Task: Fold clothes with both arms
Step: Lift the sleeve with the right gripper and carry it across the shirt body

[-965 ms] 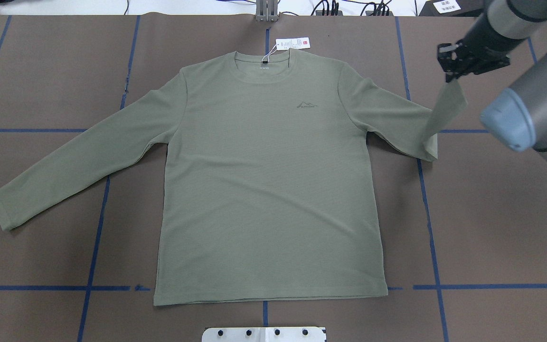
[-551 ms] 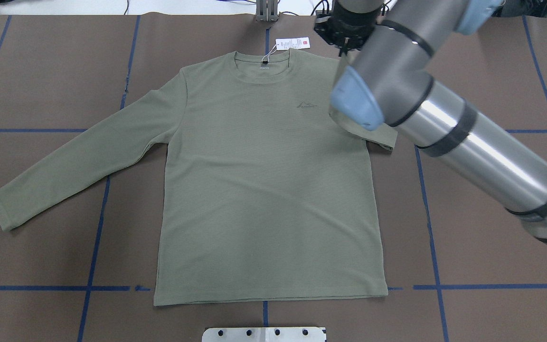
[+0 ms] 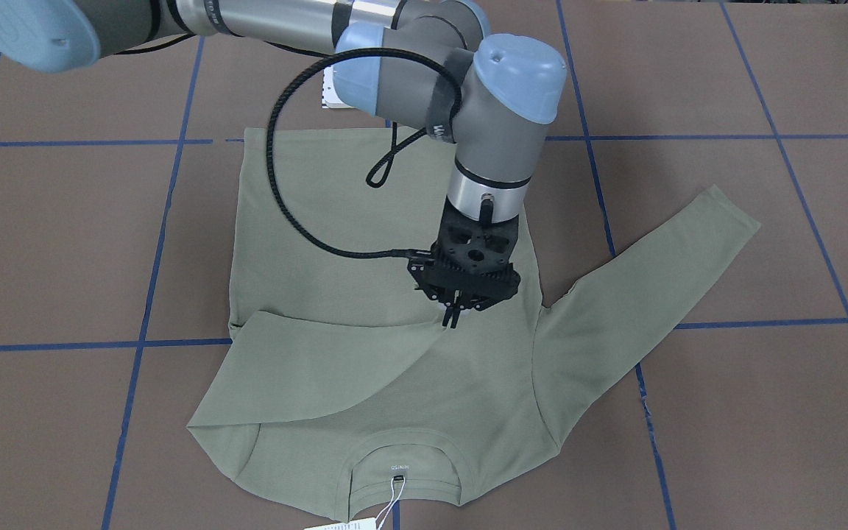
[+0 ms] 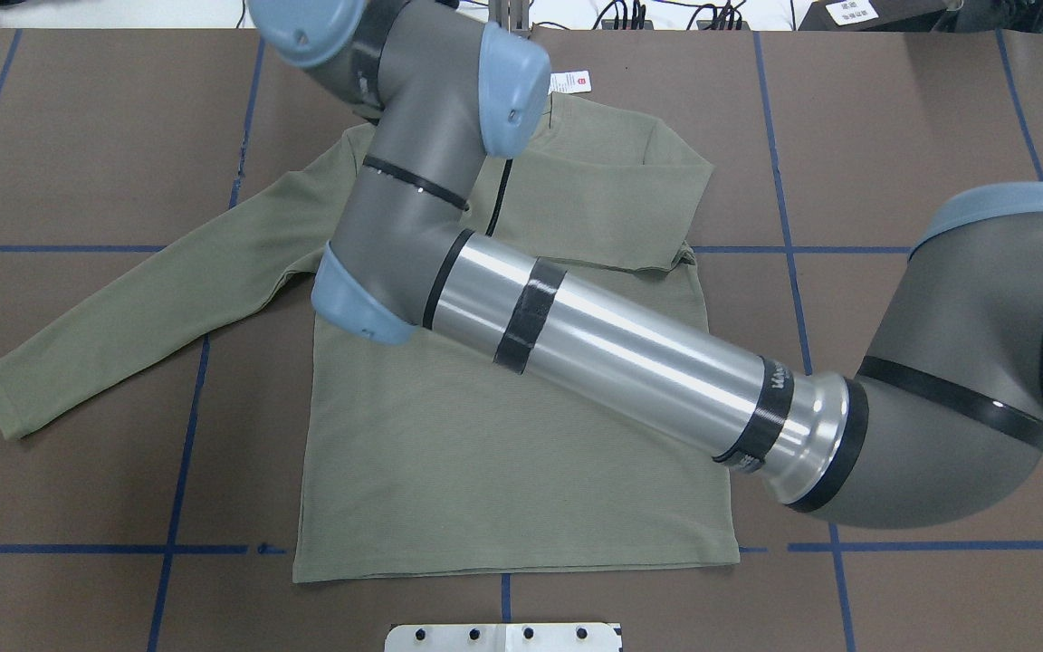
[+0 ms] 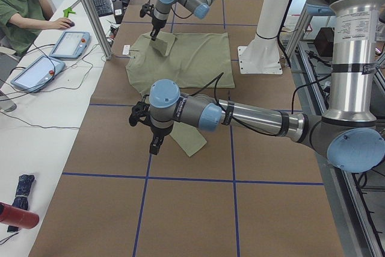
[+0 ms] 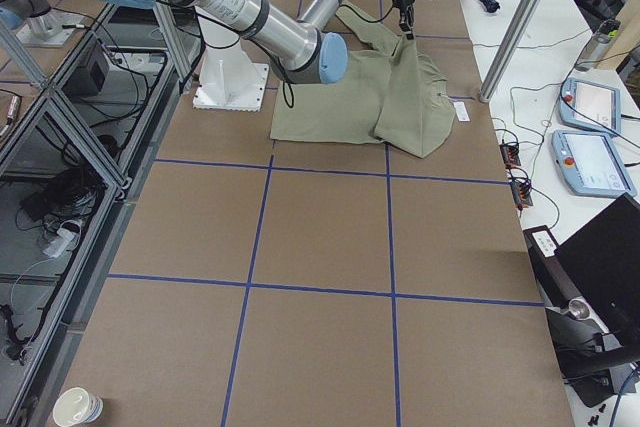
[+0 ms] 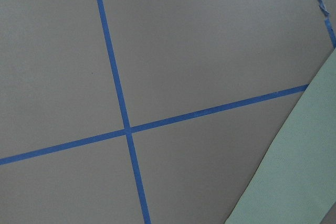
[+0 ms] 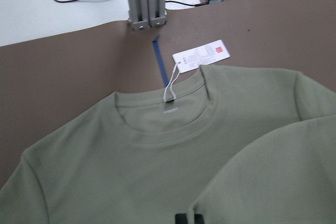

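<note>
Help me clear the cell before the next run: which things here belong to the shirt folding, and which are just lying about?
Job: green long-sleeved shirt, its hang tag, right end effector, left end effector.
Lying about: teach pendants, paper cup, red cylinder, keyboard.

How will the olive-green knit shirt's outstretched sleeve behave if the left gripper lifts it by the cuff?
Likely floppy: the other sleeve, pinched by the right gripper, drapes in a soft curve across the olive-green knit shirt. Probably light, as one small pinch carries it. The outstretched sleeve lies flat on the brown table cover, so it may drag and wrinkle.
</note>
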`<action>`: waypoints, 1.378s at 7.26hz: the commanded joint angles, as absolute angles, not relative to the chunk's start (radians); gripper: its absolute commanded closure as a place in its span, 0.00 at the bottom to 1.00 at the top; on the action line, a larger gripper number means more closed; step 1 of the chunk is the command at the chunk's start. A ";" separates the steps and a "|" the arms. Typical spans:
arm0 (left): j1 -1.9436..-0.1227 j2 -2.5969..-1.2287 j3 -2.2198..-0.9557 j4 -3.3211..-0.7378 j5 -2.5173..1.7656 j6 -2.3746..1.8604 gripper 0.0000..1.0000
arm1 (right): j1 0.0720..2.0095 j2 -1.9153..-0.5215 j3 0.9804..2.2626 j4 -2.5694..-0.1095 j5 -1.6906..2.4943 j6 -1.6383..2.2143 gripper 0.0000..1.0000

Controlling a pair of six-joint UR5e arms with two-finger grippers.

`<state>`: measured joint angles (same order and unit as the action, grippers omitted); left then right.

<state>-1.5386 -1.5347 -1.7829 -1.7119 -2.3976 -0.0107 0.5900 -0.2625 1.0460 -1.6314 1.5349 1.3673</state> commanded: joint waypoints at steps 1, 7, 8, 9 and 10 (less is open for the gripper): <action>-1.539 -1.534 -1.782 -1.712 -2.398 -0.011 0.00 | 0.519 -0.183 0.932 -1.573 1.456 1.400 1.00; -1.539 -1.534 -1.786 -1.712 -2.398 -0.011 0.00 | 0.483 -0.140 0.821 -1.421 1.402 1.398 0.15; -1.539 -1.535 -1.790 -1.713 -2.396 -0.011 0.00 | 0.486 -0.134 0.816 -1.410 1.411 1.399 0.00; -1.537 -1.548 -1.790 -1.738 -2.392 -0.012 0.00 | 0.503 -0.129 0.818 -1.410 1.460 1.401 0.00; -1.536 -1.598 -1.714 -1.837 -2.395 -0.037 0.00 | 0.564 -0.129 0.821 -1.410 1.571 1.399 0.00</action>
